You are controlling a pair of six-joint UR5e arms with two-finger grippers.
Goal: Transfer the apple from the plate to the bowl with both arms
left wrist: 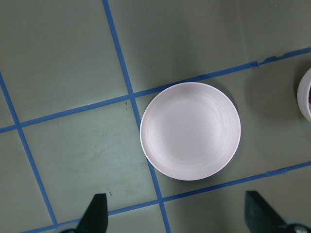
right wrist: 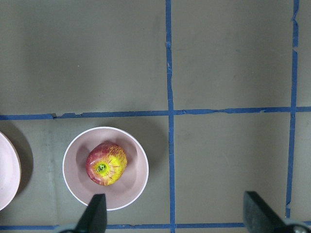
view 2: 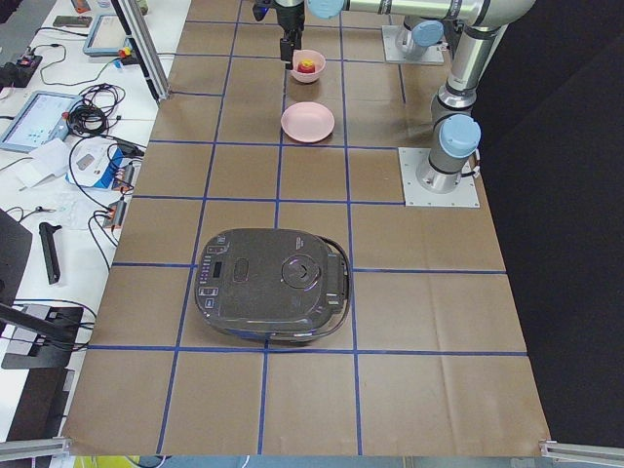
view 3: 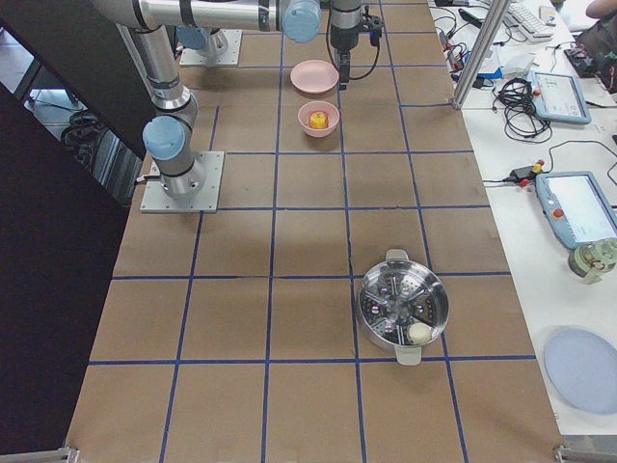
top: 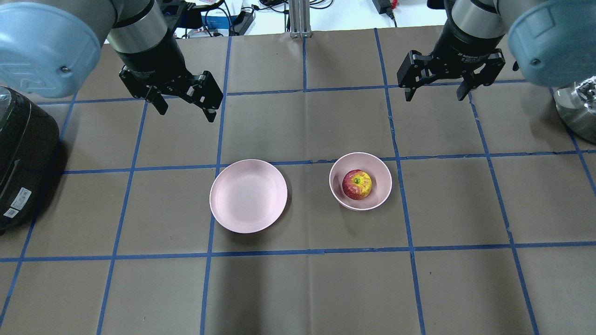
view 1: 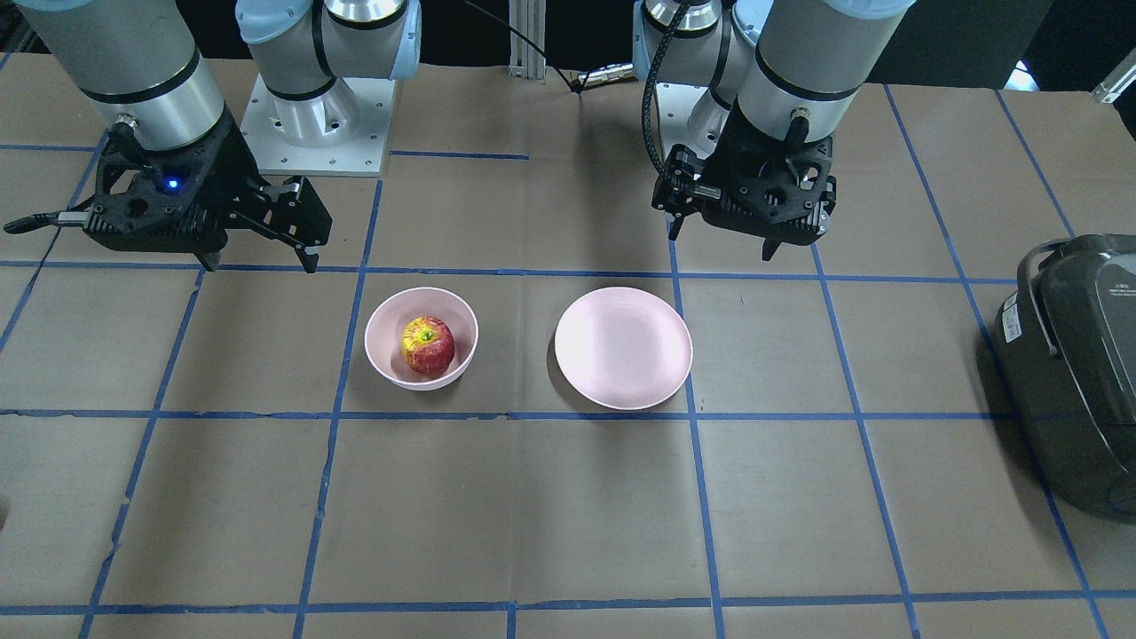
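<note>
Looking down through the wrist cameras, I see both sets of fingers spread wide with nothing between them. The left gripper (top: 185, 108) hangs high over the table, jaws apart, and the pale pink plate (top: 248, 196) lies bare below it. The right gripper (top: 435, 93) is equally high, equally open, and well clear of the bowl (top: 382, 182) beneath it. The red apple (top: 357, 184) sits on the bowl's floor, stem and yellow patch up. I'd say the deep walls are what keep it from rolling, which the plate's shallow rim would do poorly. Plate and bowl stand near each other but not touching, each on its own arm's side, which suits a pickup by one arm and a drop by the other. By my reading the transfer is done, and the height keeps both grippers safely away from the dishes. A dark rice cooker (top: 23, 153) sits well off to the left and plays no part.
</note>
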